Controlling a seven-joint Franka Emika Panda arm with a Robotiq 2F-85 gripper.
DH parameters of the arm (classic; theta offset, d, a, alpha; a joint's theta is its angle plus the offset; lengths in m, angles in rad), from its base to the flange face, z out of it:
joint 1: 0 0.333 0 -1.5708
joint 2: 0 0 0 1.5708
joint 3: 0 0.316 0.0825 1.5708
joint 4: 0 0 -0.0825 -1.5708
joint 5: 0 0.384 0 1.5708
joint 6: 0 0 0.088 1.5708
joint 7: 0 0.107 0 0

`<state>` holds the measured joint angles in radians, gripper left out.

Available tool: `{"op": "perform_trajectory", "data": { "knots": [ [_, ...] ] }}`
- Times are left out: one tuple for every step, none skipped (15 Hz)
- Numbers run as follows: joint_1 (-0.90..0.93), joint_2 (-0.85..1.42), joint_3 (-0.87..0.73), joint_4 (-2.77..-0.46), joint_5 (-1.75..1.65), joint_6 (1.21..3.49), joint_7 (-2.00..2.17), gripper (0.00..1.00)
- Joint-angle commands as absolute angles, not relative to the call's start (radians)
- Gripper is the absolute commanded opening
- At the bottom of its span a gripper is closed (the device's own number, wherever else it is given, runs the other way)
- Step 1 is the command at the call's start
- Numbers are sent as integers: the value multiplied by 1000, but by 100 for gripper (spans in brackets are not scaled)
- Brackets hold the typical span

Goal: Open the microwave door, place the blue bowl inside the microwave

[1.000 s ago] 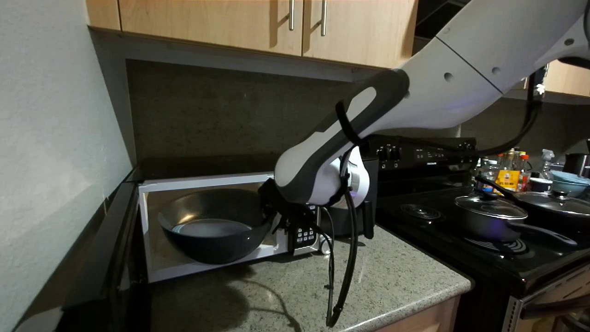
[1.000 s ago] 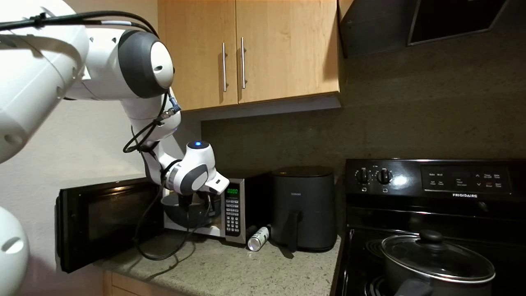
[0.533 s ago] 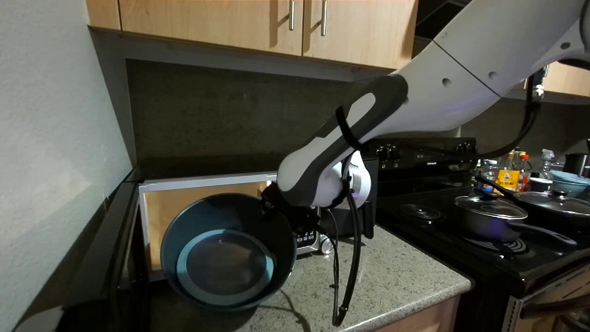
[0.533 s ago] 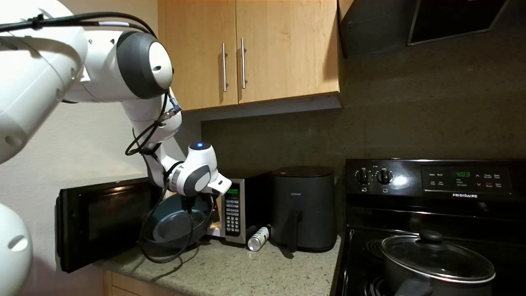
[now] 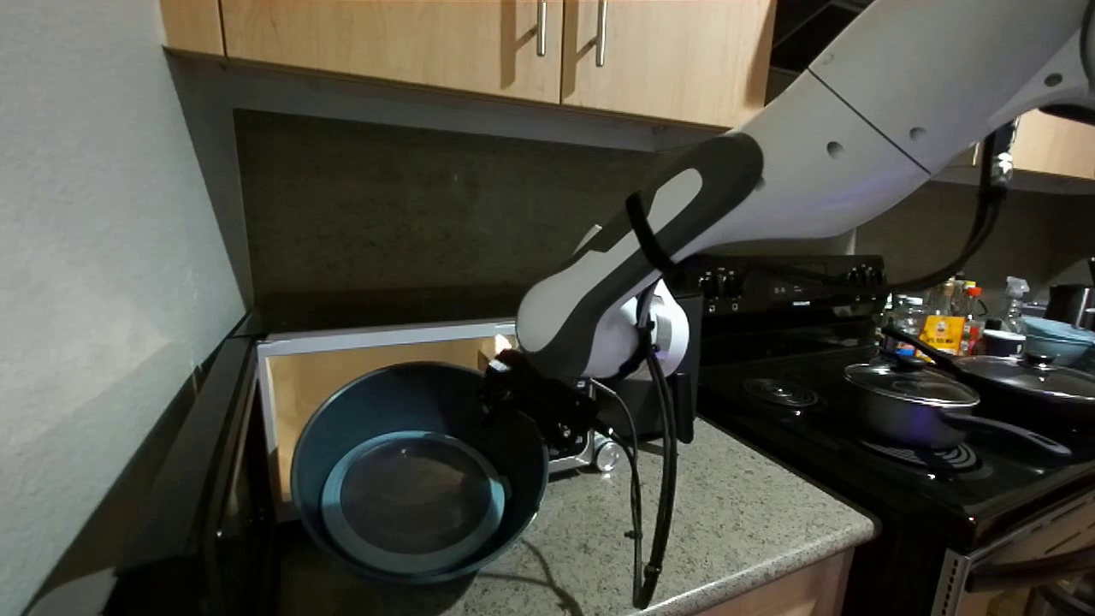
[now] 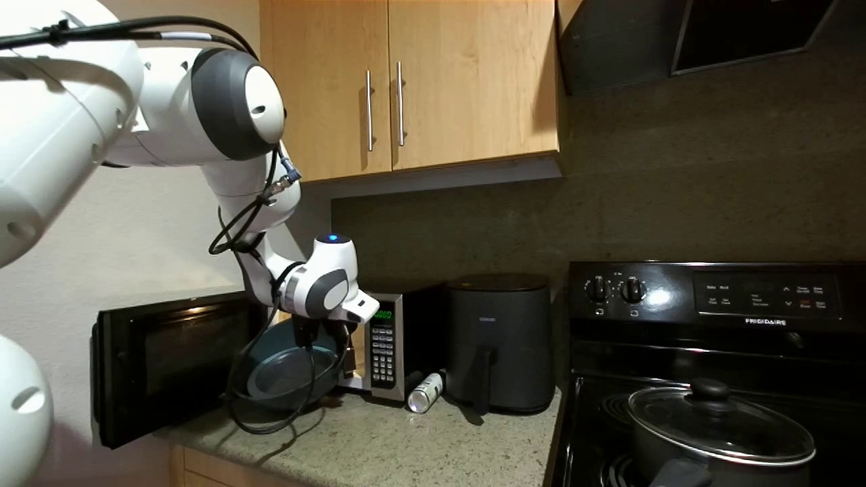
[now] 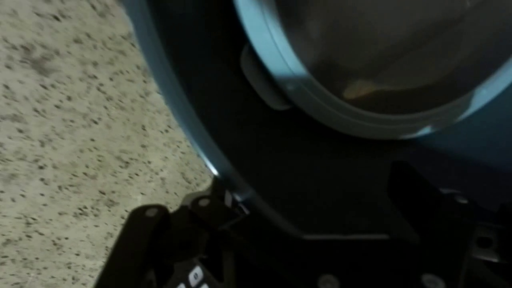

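Still to stow: round, dark-blue bowl [image 5: 402, 404], with black rectangular microwave door [image 6: 181, 362] already open (nine o'clock) and jaws wide, gripping nothing.

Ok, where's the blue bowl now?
In an exterior view, the blue bowl is left of centre, tilted at the front of the microwave, right of the open microwave door, with the tool at the bowl's rim.
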<state>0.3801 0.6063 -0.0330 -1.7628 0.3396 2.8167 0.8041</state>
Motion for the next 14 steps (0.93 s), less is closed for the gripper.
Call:
{"op": "perform_trajectory", "data": {
  "knots": [
    [369,509,-30,-1830,255,2585,835,100],
    [378,486,-43,-1841,218,2514,853,100],
    [378,471,-45,-1839,185,2439,862,100],
    [377,458,-45,-1832,150,2360,880,100],
    [375,444,-41,-1824,116,2278,894,100],
    [370,430,-33,-1821,91,2222,901,100],
    [362,409,-19,-1827,79,2173,896,100],
    [349,389,0,-1833,84,2119,873,100],
    [345,368,11,-1849,81,2085,862,100],
    [345,354,17,-1857,64,2065,860,100],
    [338,341,26,-1858,64,2046,862,100],
    [333,400,32,-1803,74,2074,878,100],
    [332,386,37,-1811,72,2061,878,100],
    [331,377,40,-1817,72,2058,878,100]
  ]
}}
